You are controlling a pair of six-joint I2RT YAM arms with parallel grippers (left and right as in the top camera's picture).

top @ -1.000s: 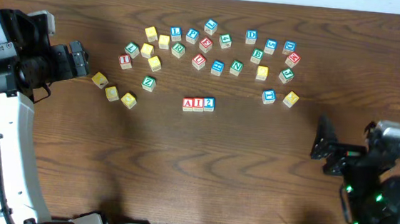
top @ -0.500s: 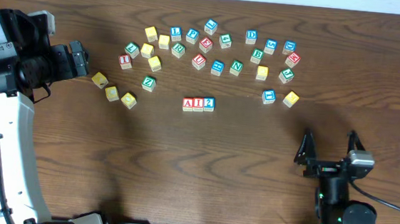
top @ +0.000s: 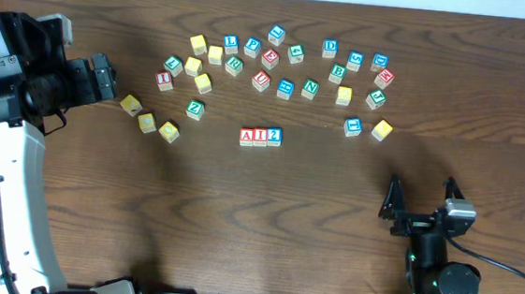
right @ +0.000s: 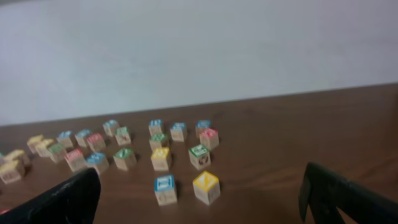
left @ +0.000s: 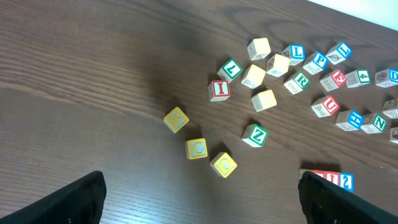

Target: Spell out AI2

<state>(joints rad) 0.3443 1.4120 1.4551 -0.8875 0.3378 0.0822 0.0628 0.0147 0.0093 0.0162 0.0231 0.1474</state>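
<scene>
- Three small wooden cubes, the red A cube (top: 247, 136), the red I cube (top: 260, 137) and the blue 2 cube (top: 275, 137), sat touching in a row on the brown wooden desk (top: 285, 224). Read from above they spelled AI2, so the spelling looked finished.
- The left gripper (left: 208, 199) hung well to the left of that row, its fingers wide apart and empty. The right gripper (top: 420, 202) stood to the right of the row on its near side, also spread and holding nothing.
- The step in hand seemed to be parking the arms. To do that well, both grippers needed to keep away from the row and avoid sweeping through the loose scattered cubes (top: 285, 90) beyond it.
- Only the overhead view showed the whole word. The left wrist view caught the row's I and 2 and part of the A cube at its lower right, beside a dark finger. The right wrist view was blurred and showed loose cubes and a pale wall (right: 199, 50) behind them. The row could not be picked out there.
</scene>
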